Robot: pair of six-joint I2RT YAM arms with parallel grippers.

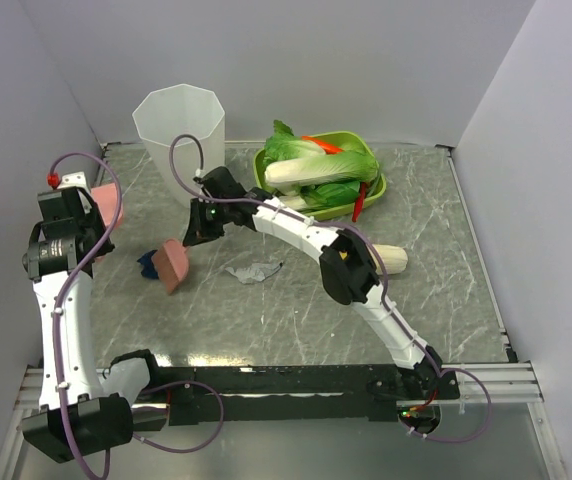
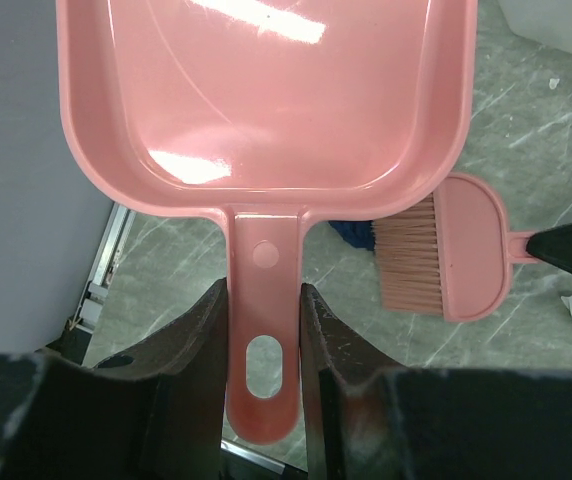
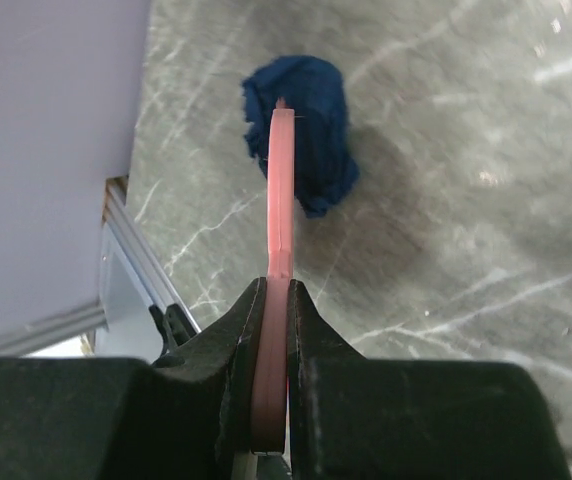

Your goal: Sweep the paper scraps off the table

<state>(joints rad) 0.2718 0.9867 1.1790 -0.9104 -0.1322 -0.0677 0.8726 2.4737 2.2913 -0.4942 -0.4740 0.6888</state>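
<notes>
Our left tool (image 2: 264, 300) is pinching the dustpan (image 2: 266, 100) by its handle, our right tool (image 3: 274, 300) the brush (image 3: 281, 180). The blue scrap (image 3: 311, 130) is lying just beside the brush on the bench (image 1: 296, 320), the white scrap (image 1: 253, 270) near it. With the dustpan held high in the air, sweeping now risks scattering them.

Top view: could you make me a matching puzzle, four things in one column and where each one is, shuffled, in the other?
Things:
1 dustpan
2 brush
3 dark blue scrap
4 toy cabbage

Places:
a in the green tray
b in the left gripper
c on the table, by the brush
d in the right gripper

Pairs: 1-b, 2-d, 3-c, 4-a
</notes>
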